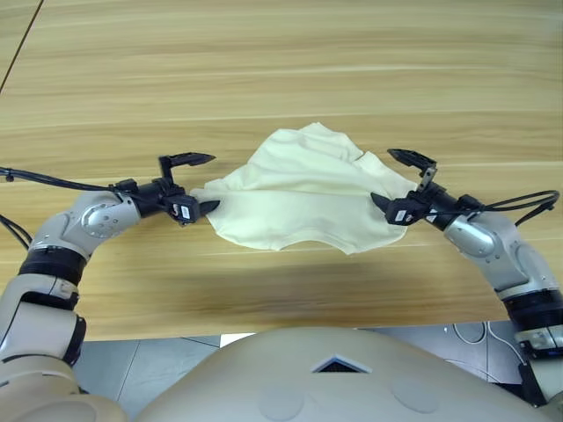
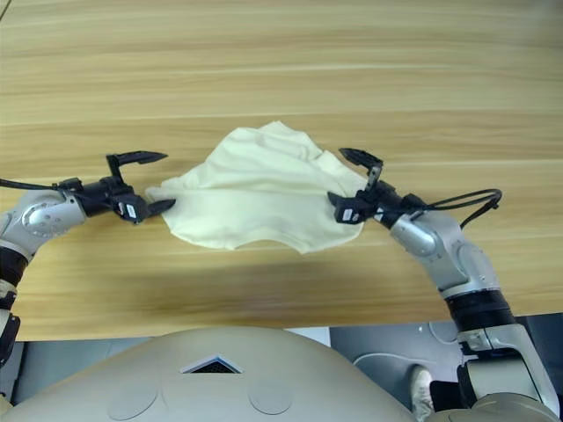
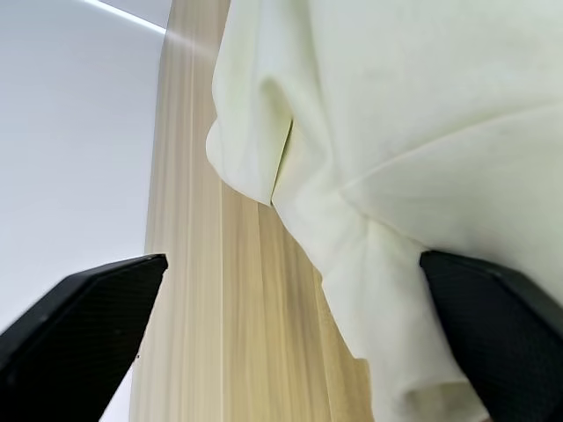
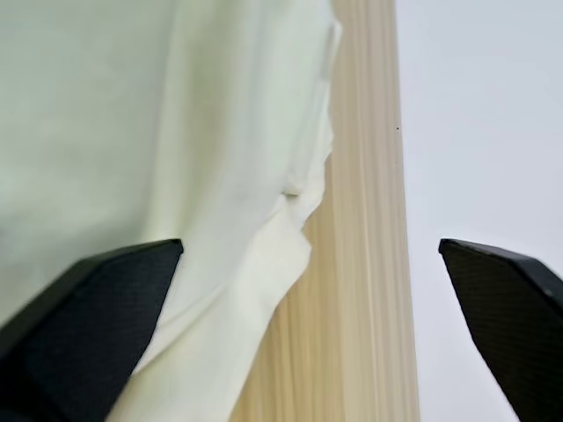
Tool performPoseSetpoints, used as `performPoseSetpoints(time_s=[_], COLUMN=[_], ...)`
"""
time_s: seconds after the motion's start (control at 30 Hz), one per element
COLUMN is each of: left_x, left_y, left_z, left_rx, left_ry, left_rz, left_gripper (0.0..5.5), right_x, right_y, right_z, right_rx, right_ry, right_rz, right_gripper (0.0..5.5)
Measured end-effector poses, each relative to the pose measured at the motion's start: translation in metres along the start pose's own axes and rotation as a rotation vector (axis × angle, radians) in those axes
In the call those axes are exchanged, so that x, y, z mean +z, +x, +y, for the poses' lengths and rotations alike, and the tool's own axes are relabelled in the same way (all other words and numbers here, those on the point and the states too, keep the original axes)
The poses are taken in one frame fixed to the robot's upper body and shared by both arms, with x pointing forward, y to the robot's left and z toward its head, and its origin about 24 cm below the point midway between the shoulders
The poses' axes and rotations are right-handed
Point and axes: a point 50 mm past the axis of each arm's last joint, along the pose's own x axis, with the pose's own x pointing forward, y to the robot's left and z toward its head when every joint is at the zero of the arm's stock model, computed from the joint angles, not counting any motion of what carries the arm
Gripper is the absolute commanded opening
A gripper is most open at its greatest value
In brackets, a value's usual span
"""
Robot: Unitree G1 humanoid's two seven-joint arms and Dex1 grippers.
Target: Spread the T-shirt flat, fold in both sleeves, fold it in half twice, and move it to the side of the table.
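The cream T-shirt (image 1: 299,198) lies bunched on the desk (image 1: 264,70), close to its near edge. The left claw (image 1: 201,183) and right claw (image 1: 396,178) stand spread wide at its two side edges. The wrist views show more closely that rumpled cloth reaches in between each claw's fingers, unpinched

Soft, matt cream cloth T-shirt (image 1: 299,198), creased, on a smooth, faintly glossy wood-grain table (image 1: 264,70); left gripper (image 1: 214,182) at 9 o'clock, right gripper (image 1: 382,175) at 3, both matt black textured plastic.
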Motion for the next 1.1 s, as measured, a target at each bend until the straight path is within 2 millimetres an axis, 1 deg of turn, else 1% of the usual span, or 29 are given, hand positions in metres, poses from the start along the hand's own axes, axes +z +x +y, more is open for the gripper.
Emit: performPoseSetpoints(time_s=[0.07,0.13,0.17,0.2,0.3,0.37,0.4,0.47,0.5,0.57,0.63,0.73,0.83,0.87,0.9,1.0,1.03,1.1], left_x=[0.0,0.001,0.004,0.012,0.035,0.045,0.053,0.066,0.072,0.077,0.075,0.069,0.063,0.06,0.059,0.053,0.051,0.047], left_y=[-0.004,-0.019,-0.029,-0.037,-0.052,-0.059,-0.06,-0.058,-0.055,-0.051,-0.048,-0.047,-0.041,-0.039,-0.039,-0.035,-0.035,-0.032], left_z=[0.001,0.003,0.01,0.023,0.049,0.054,0.052,0.041,0.033,0.011,-0.005,-0.025,-0.039,-0.042,-0.044,-0.04,-0.039,-0.038], left_rx=[0.005,0.015,0.063,0.14,0.279,0.299,0.291,0.238,0.192,0.069,-0.02,-0.13,-0.195,-0.207,-0.208,-0.198,-0.194,-0.192], left_ry=[-0.027,-0.059,-0.077,-0.085,-0.097,-0.111,-0.122,-0.144,-0.153,-0.154,-0.154,-0.152,-0.126,-0.123,-0.116,-0.075,-0.065,-0.041], left_rz=[-0.006,-0.005,-0.021,-0.07,-0.202,-0.249,-0.285,-0.339,-0.359,-0.349,-0.31,-0.235,-0.166,-0.137,-0.126,-0.088,-0.076,-0.056], left_gripper=[5.36,5.36,5.36,5.36,5.36,5.36,5.36,5.36,5.36,5.36,5.36,5.36,5.36,5.18,5.1,4.52,4.42,3.99], right_x=[-0.001,0.002,0.007,0.014,0.036,0.049,0.055,0.059,0.061,0.061,0.055,0.039,0.029,0.024,0.021,0.017,0.017,0.015], right_y=[-0.001,-0.004,-0.006,-0.009,-0.022,-0.033,-0.04,-0.049,-0.052,-0.056,-0.061,-0.067,-0.064,-0.061,-0.06,-0.055,-0.054,-0.053], right_z=[-0.003,-0.009,-0.014,-0.017,-0.017,-0.013,-0.008,0.002,0.006,0.013,0.02,0.032,0.032,0.03,0.029,0.027,0.027,0.029], right_rx=[-0.015,-0.054,-0.083,-0.112,-0.15,-0.126,-0.088,-0.022,0.006,0.062,0.155,0.279,0.305,0.307,0.309,0.309,0.307,0.304], right_ry=[-0.003,0.004,0.005,0.021,0.089,0.123,0.115,0.118,0.119,0.125,0.095,0.045,0.013,-0.011,-0.022,-0.047,-0.048,-0.044], right_rz=[0.004,-0.016,-0.047,-0.094,-0.222,-0.303,-0.336,-0.353,-0.36,-0.35,-0.294,-0.176,-0.106,-0.078,-0.058,-0.031,-0.03,-0.02], right_gripper=[5.4,5.4,5.4,5.4,5.4,5.4,5.4,5.4,5.4,5.4,5.4,5.4,5.4,5.4,5.4,5.4,5.4,5.0])
